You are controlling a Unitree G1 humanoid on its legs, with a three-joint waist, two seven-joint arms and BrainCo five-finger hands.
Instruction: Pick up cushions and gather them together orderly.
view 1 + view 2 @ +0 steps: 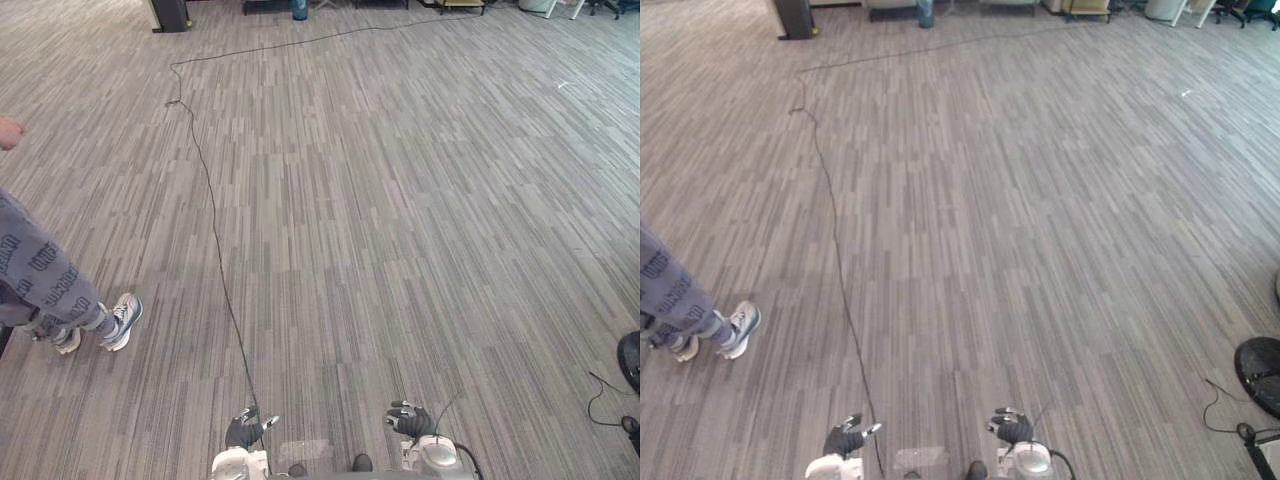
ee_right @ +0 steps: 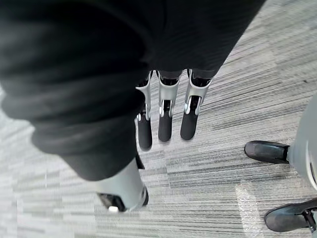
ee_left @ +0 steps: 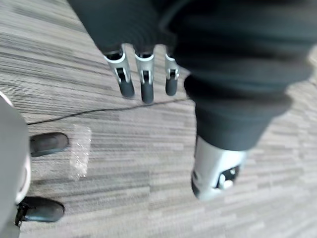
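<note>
The left hand (image 1: 244, 430) hangs low over the grey striped carpet (image 1: 400, 220), its fingers (image 3: 146, 87) straight and relaxed with nothing in them. The right hand (image 1: 413, 421) is the same, its fingers (image 2: 165, 116) extended toward the floor. A clear plastic scrap (image 3: 79, 151) lies on the carpet between the two hands. Well to the left of the scrap is a person in grey patterned trousers (image 1: 35, 265) and white sneakers (image 1: 120, 320). Far beyond the scrap are a black post base (image 1: 170, 15) and a blue bin (image 1: 299, 9).
</note>
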